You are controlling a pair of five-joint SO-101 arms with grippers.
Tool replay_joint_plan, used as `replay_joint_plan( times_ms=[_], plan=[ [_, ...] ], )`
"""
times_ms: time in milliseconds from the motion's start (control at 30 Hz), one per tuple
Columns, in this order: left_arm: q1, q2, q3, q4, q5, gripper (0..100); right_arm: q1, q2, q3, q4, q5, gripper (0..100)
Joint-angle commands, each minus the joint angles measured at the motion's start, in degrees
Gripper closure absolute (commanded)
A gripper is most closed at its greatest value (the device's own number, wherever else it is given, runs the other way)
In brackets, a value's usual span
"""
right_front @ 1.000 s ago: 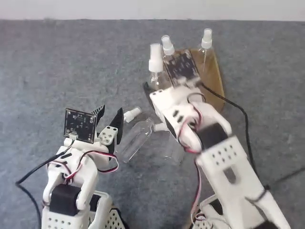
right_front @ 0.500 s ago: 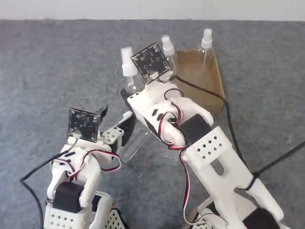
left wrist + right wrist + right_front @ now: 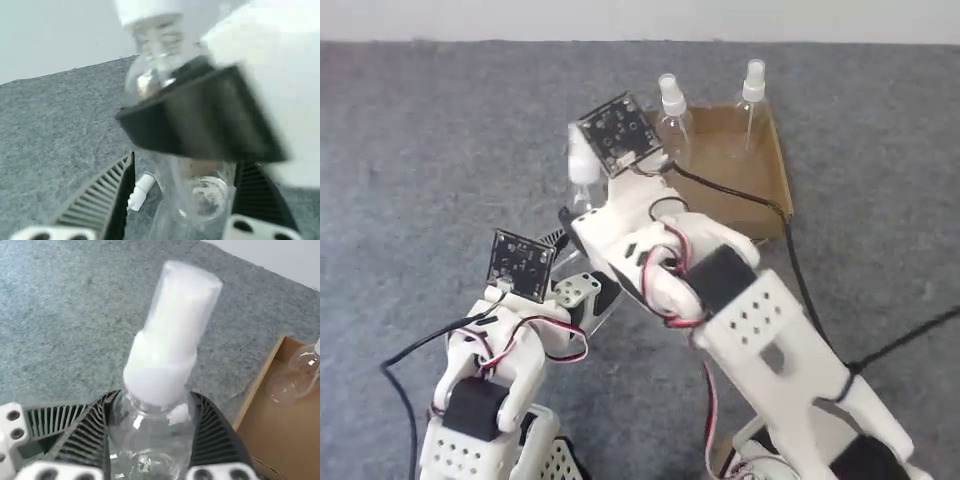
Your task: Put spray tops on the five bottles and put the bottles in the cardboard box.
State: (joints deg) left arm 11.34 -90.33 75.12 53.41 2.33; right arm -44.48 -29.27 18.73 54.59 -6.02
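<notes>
Clear bottle [image 3: 150, 437] tight in right tool [image 3: 153, 407]

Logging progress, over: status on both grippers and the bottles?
Right gripper shut on capped bottle, upright, beside cardboard box. Left gripper open, close by. Two more bottles stand in box.

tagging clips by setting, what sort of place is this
Likely a robotics test bench: two white robot arms with bare wiring, a grey carpet mat, a cardboard box holding spray bottles.
</notes>
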Motion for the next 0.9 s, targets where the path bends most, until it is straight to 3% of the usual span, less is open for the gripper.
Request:
replay_joint_plan(
  times_ms=[0, 233, 467, 600, 800, 867],
  plan=[
    [-0.2, -0.2, -0.1, -1.8, -0.5, 70, 0.9, -6.8, -4.3, 5.6, -0.4, 99.3],
    [-0.2, -0.2, 0.0, -1.6, -0.5, 70, 5.4, -8.5, -4.5, 7.3, 3.2, 99.3],
    [-0.2, -0.2, 0.4, -1.6, -0.5, 71, 15.7, -6.9, -7.0, 6.5, 5.7, 99.3],
    [-1.0, -0.2, 2.2, -3.8, -0.5, 79, 20.8, 0.0, -11.0, 2.9, 5.7, 99.3],
    [-10.0, 0.3, 3.5, -8.9, 0.2, 99, 24.6, 13.3, -14.0, -2.9, 10.7, 99.3],
    [-11.1, 0.3, 3.4, -8.8, 2.3, 99, 25.0, 16.4, -14.0, -5.0, 10.6, 99.3]
  ],
)
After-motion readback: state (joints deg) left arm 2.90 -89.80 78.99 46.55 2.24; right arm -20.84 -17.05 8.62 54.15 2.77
